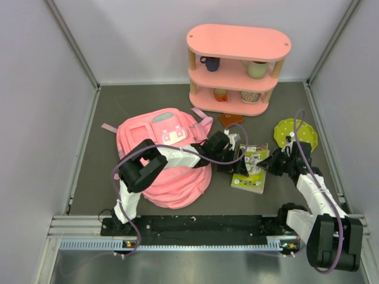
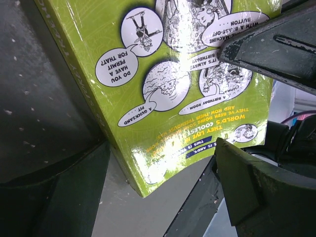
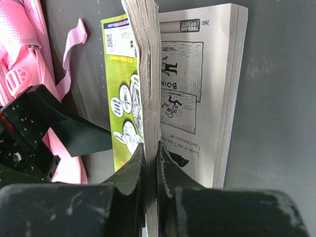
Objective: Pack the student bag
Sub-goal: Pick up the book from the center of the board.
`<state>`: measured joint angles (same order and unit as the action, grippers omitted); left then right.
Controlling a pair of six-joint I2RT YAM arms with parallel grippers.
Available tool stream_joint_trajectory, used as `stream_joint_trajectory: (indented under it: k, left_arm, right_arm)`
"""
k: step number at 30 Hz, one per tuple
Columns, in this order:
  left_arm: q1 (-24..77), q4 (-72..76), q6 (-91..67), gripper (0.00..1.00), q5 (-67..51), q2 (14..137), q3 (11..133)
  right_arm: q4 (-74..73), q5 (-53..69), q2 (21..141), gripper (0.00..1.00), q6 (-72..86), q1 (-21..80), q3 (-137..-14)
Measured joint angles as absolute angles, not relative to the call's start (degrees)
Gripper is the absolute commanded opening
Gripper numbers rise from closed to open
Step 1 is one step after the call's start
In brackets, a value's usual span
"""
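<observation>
The pink student bag (image 1: 169, 163) lies on the grey table left of centre; it also shows in the right wrist view (image 3: 27, 54). A book with a green comic cover (image 1: 251, 167) lies open to its right. My right gripper (image 1: 270, 162) is shut on a wad of the book's pages (image 3: 147, 74), held up on edge above the flat pages (image 3: 197, 89) and the green cover (image 3: 121, 98). My left gripper (image 1: 233, 155) is open, its fingers (image 2: 54, 192) on either side of the green cover's corner (image 2: 148, 123), not touching it.
A rigid pink three-tier shelf (image 1: 237, 65) with mugs and bowls stands at the back. A yellow-green dotted plate (image 1: 296, 131) lies right of the book. A small brown object (image 1: 231, 119) lies in front of the shelf. Walls close in on both sides.
</observation>
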<state>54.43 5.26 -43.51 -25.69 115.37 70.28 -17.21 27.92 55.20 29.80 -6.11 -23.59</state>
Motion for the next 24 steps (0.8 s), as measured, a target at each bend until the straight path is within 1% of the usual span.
stream_joint_trajectory:
  k: [5,8,11,16,21,24]
  left_arm:
    - [54.43,5.23,-43.46,0.94,-25.04,114.34,69.63]
    - [54.50,5.54,-43.35,0.95,-24.45,111.35,68.27]
    - [54.54,5.13,-42.30,0.98,-22.74,106.45,67.85]
    - [54.41,3.81,-39.81,0.98,-17.72,94.91,66.52]
    - [52.14,3.49,-38.70,0.98,-14.37,83.50,60.97]
    - [49.98,3.49,-38.65,0.98,-13.89,80.62,57.67]
  right_arm:
    - [-17.72,27.86,54.92,0.00,30.52,-6.11,-23.62]
    - [-19.59,27.86,52.51,0.00,31.38,-6.00,-23.62]
    - [-22.13,27.92,47.72,0.00,32.53,-6.00,-23.75]
    - [-24.93,30.50,42.33,0.00,34.92,-6.00,-25.39]
    - [-25.74,35.64,38.33,0.00,37.63,-6.00,-27.66]
    - [-24.82,39.57,35.83,0.00,40.18,-6.00,-28.51]
